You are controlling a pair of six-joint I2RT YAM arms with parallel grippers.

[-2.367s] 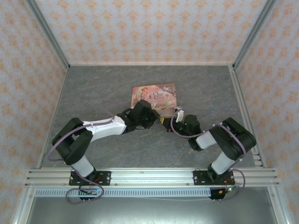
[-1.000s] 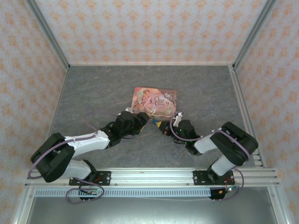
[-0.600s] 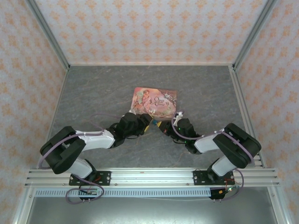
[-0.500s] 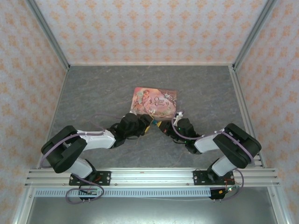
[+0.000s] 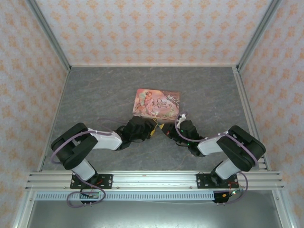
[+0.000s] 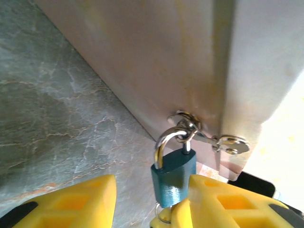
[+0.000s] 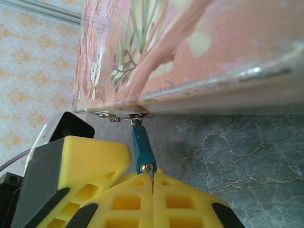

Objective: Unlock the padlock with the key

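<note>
Grey bench (image 5: 95,95), toward near edge: rigid padlock (image 6: 173,173), likely light, swings on hasp (image 6: 209,140) of tin (image 5: 157,102). Left pincer (image 6: 152,204) is spread astride its flat body, the best hold. Right pincer (image 7: 152,190) pinches key (image 7: 152,180).

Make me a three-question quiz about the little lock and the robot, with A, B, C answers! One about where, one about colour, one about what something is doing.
1. Where does the padlock hang?
A. On the metal clasp of the pink tin.
B. On a wall of the cell.
C. On top of the tin's lid.

2. What colour is the padlock's body?
A. Red.
B. Blue-teal.
C. Black.

3. How do the yellow fingers of the left gripper stand?
A. Pressed together.
B. Clamped on the tin.
C. Apart, with the padlock in the gap.

Answers:
1 A, its shackle passes through the clasp loop on the tin's side.
2 B, the left wrist view shows a blue-teal body.
3 C, a wide gap lies between them and the padlock hangs in it.
</note>
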